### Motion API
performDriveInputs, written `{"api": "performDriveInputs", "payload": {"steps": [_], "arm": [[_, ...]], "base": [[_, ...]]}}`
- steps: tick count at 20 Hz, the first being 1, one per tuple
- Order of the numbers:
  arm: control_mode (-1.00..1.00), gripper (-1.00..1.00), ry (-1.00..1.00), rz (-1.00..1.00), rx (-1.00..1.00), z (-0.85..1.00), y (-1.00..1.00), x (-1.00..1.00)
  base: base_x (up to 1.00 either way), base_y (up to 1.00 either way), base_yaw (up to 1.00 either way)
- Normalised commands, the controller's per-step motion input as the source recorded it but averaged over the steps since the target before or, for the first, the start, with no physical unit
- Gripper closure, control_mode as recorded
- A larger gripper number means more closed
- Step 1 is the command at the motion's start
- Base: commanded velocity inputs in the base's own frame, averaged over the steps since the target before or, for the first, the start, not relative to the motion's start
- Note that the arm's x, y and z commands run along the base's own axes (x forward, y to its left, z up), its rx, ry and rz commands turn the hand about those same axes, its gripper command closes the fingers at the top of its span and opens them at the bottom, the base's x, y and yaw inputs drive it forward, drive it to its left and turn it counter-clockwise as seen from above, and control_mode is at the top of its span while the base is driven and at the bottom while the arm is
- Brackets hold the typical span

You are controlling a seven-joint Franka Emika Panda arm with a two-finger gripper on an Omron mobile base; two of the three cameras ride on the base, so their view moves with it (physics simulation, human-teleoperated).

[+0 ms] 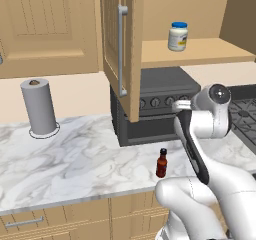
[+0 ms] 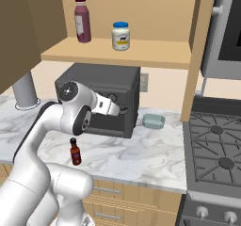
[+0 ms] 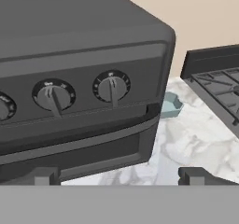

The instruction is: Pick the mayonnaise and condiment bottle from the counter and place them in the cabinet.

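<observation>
One of the two task items, the mayonnaise (image 1: 178, 36), stands upright on the shelf of the open cabinet (image 1: 200, 54), high above the claw (image 3: 119, 175). The claw is spread wide and holds nothing; its two fingertips (image 3: 45, 175) point at the front of a dark toaster oven (image 3: 79, 83) with round knobs. The condiment bottle (image 1: 161, 163) stands upright on the counter (image 1: 75, 154), lower than the claw and closer to the robot base, not touched
</observation>
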Motion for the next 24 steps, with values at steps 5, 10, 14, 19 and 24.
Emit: {"api": "performDriveInputs", "payload": {"steps": [5,10,14,19,24], "arm": [[-1.0,-1.0,0.03,0.0,0.0,-0.11,0.0,-0.19],[-1.0,-1.0,0.02,0.02,0.06,0.0,0.0,-0.16],[-1.0,-1.0,0.08,0.07,0.18,-0.01,0.0,-0.1],[-1.0,-1.0,0.13,0.08,0.18,-0.1,0.0,0.0],[-1.0,-1.0,0.14,0.07,0.09,-0.08,0.0,-0.04]], "base": [[0.0,0.0,0.0],[0.0,0.0,0.0],[0.0,0.0,0.0],[0.0,0.0,0.0],[0.0,0.0,0.0]]}}
